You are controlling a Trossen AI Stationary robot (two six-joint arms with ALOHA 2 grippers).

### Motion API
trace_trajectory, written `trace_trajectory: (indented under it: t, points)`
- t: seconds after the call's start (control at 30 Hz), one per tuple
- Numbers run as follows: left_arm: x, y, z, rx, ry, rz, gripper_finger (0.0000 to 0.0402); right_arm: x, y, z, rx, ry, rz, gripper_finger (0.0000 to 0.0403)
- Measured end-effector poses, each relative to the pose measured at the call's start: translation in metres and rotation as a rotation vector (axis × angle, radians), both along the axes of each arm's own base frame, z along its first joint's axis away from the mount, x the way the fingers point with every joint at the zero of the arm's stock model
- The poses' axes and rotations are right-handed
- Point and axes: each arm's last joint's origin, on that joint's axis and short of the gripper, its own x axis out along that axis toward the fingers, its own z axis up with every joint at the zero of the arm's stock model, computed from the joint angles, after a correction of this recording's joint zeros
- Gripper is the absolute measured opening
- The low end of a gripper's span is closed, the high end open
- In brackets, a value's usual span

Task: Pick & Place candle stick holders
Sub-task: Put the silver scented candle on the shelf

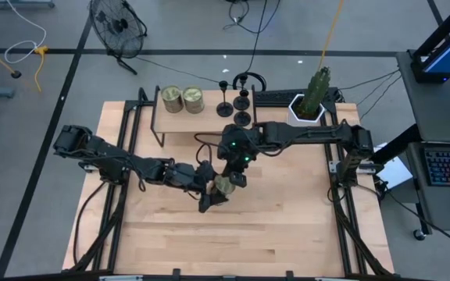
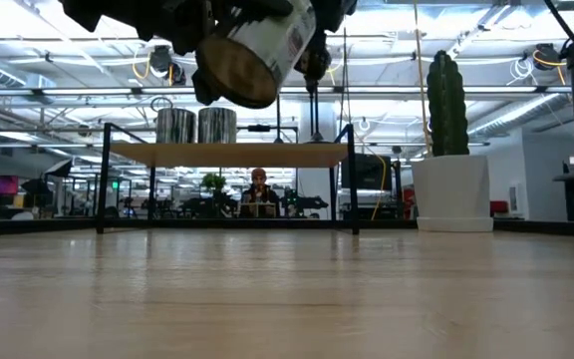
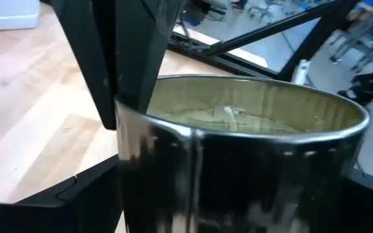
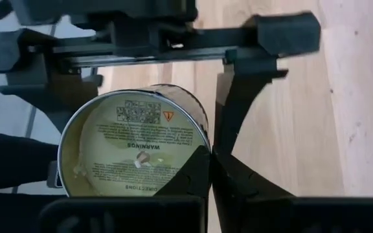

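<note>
**Candle stick holders [image 1: 242, 101] on the shelf, arms busy with a jar**

Left gripper [image 1: 216, 193]: jaws wide, holding nothing, straddling the jar candle [image 1: 225, 185]. The jar hangs tilted in mid-air, pinched at its rim by the shut right gripper [image 1: 237, 179]. All three holders stand beyond both grippers on the shelf [image 1: 170, 121].

Risk: smooth metal wall, thin rim pinch and heavy wax, so the jar could slip or swing and drop.

Holders: black metal, thin stems, flat round bases. Probably tippy.
</note>
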Motion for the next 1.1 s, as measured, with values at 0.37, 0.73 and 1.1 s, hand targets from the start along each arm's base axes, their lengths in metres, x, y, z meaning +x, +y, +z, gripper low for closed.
trace_trajectory:
  t: [0.37, 0.73, 1.1]
  points:
    - [0.002, -0.006, 0.009, -0.106, -0.085, -0.02, 0.0397, 0.001, 0.002, 0.003, 0.014, -0.028, 0.019, 0.0]
    - [-0.002, -0.004, -0.001, -0.075, 0.029, 0.013, 0.0362, 0.004, 0.002, 0.004, 0.009, -0.052, 0.016, 0.0]
    - [-0.002, -0.004, -0.001, -0.082, 0.029, 0.027, 0.0357, 0.003, 0.002, 0.004, -0.014, -0.075, 0.054, 0.0019]
